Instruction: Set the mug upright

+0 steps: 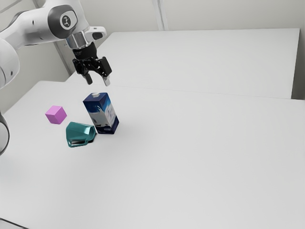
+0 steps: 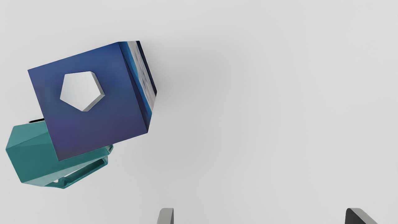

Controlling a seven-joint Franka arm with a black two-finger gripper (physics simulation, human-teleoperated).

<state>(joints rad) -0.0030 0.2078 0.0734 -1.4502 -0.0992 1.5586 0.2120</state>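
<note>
TABLETOP, ext. view, clock read w/ 12 at the view's top edge: A teal mug [image 1: 80, 133] lies on its side on a white table [image 1: 190, 157], not upright, its handle [image 1: 82, 143] facing approx. 6 o'clock. Just off the mug at abt. 1 to 2 o'clock stands a blue-and-white carton [image 1: 101, 114], upright; whether the two touch, can't tell. A pink cube [image 1: 56, 115] sits near the mug, at approx. 10 o'clock from it.

The robot arm [image 1: 62, 21], white w/ dark trim, comes in from 10 to 11 o'clock. Its black gripper [image 1: 97, 83] hangs above the table at abt. 12 o'clock from the carton, pointing down, well apart from the mug. The pincer is released: two fingertips spread wide w/ nothing btwn them, clear of all objects.

Wrist cam, looking down: the carton's blue top w/ its white five-sided cap [image 2: 80, 91] covers part of the mug, whose handle shows out past the carton's edge. Both items lie off to one finger's side, outside the gap btwn the fingertips. Which end of the mug is the mouth, can't tell for certain.
</note>
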